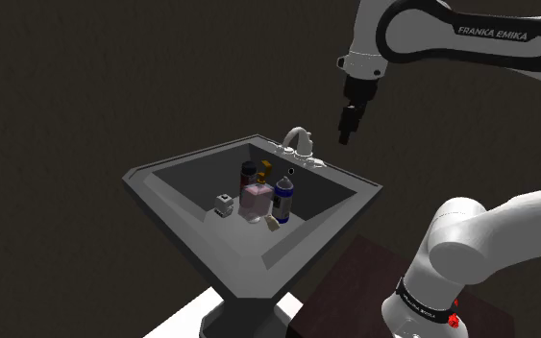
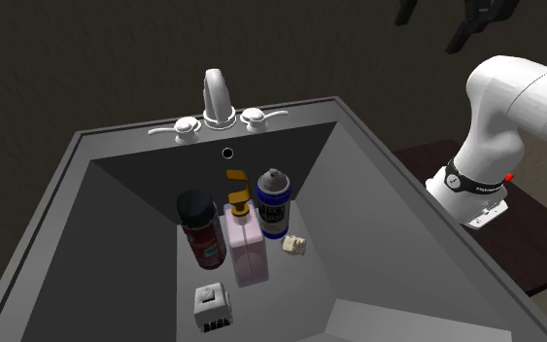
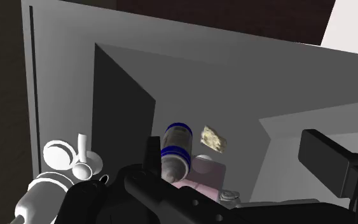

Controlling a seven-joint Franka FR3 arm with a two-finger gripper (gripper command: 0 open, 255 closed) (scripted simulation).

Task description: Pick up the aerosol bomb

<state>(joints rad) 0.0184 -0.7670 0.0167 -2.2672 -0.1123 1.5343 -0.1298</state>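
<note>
Grey and steep-walled, the sink (image 2: pixel 96 146) has a pale faucet (image 2: pixel 218 97) with two lever handles at the middle of its back rim.

Going from the second exterior view's left across the basin:

- **Red can:** a red can (image 2: pixel 199 233) with a black cap stands upright.
- **Boxy object:** a small white boxy object (image 2: pixel 213 306) sits in front of the red can, apart from the bottles.
- **Pump bottle:** a pink pump bottle (image 2: pixel 246 251) with a gold pump head stands just beside the red can.
- **Aerosol can:** the aerosol can (image 2: pixel 275 206) stands upright close against the pink bottle's far side, toward the back wall. It has blue bands, a white label and a grey domed top.
- **Beige scrap:** a crumpled beige scrap (image 2: pixel 294 246) lies at the aerosol can's foot.

Further right, the white arm (image 2: pixel 514 97) rises from its dark brown stand (image 1: pixel 374 278).

In the shoulder view the gripper (image 1: pixel 346 132) hangs in the air to the right of the faucet, well apart from everything in the basin. In the wrist view its two black fingers stand wide apart with nothing between them in contact. The aerosol can's top is seen past them, nearer one finger.
</note>
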